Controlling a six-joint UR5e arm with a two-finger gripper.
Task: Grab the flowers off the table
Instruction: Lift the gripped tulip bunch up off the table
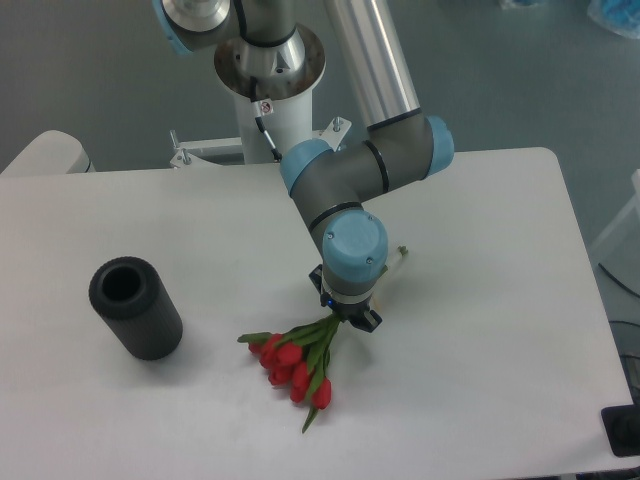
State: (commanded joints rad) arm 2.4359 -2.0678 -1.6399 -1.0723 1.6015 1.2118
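Stems of the flowers (297,367) vanished beneath the gripper (347,316), whose fingers were mostly hidden under the wrist, so I could not tell whether it clenched them. Red heads fanned toward seven o'clock on the white table (480,300). At nine o'clock stood a black cylinder (135,307). Grey floor lay behind.

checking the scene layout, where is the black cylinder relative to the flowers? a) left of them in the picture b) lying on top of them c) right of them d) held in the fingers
a: the black cylinder stands on the table well to the picture's left of the flowers, apart from them.
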